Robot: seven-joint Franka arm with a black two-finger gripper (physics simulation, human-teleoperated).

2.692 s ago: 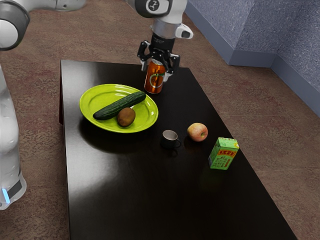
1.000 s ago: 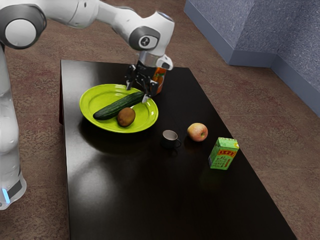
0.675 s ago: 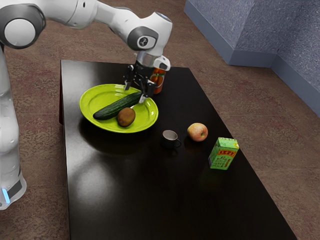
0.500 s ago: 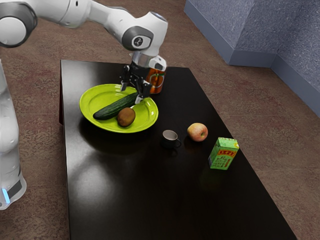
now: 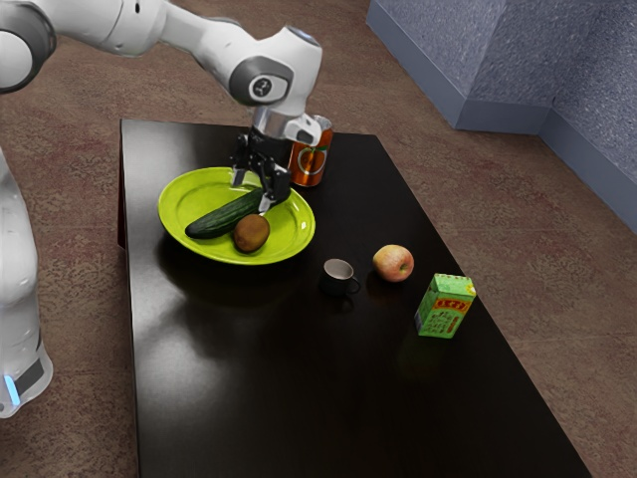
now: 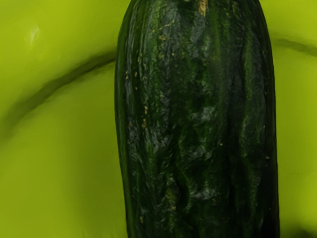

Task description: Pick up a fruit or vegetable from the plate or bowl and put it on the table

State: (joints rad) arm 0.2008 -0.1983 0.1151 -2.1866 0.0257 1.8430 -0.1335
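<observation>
One cucumber (image 5: 221, 217) lies on the green plate (image 5: 172, 211) beside the kiwi (image 5: 251, 233); the pincer (image 5: 251, 191) is over its part nearer the orange can (image 5: 313, 162), fingers (image 5: 266, 202) spread apart.

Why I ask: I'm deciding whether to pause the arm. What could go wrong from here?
The open gripper is over one end of the cucumber, so a grip there might let the long free end droop or twist on lifting. The brown fruit sits right beside the cucumber and could be nudged or rolled across the plate. The orange can stands close to the hand, so a sideways swing might tip it.
</observation>
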